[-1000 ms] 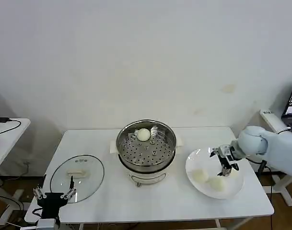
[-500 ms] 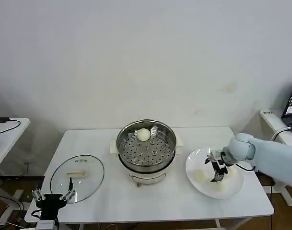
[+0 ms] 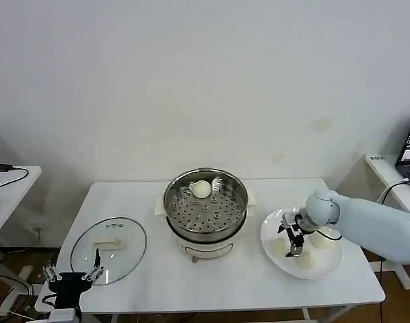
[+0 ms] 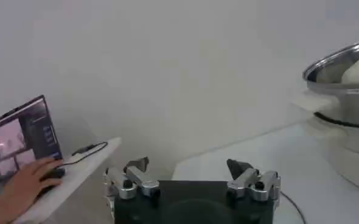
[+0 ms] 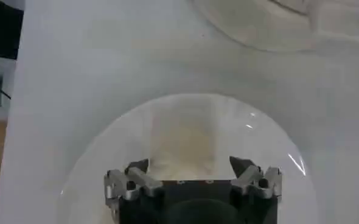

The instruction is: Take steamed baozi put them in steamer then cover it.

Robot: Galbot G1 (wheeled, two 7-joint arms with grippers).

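Note:
The shiny steamer (image 3: pixel 205 222) stands mid-table with one steamed baozi (image 3: pixel 202 189) on its perforated tray. Further baozi lie on the white plate (image 3: pixel 326 271) to its right: one at the left (image 3: pixel 279 247), one at the front (image 3: pixel 304 260), one at the right (image 3: pixel 323 241). My right gripper (image 3: pixel 292 241) hangs open over the plate's left part. In the right wrist view a baozi (image 5: pixel 182 143) lies just ahead of and between the spread fingers of that gripper (image 5: pixel 188 165). My left gripper (image 3: pixel 71 274) waits open at the table's front left corner.
A round glass lid (image 3: pixel 108 241) lies flat on the table's left side, just behind the left gripper. The left wrist view shows the steamer (image 4: pixel 344 91) off to one side. A small white side table (image 3: pixel 6 192) stands to the left of the main table.
My right gripper has moved left across the plate, from its right part to above the left baozi. The left gripper has stayed still at the table's front edge.

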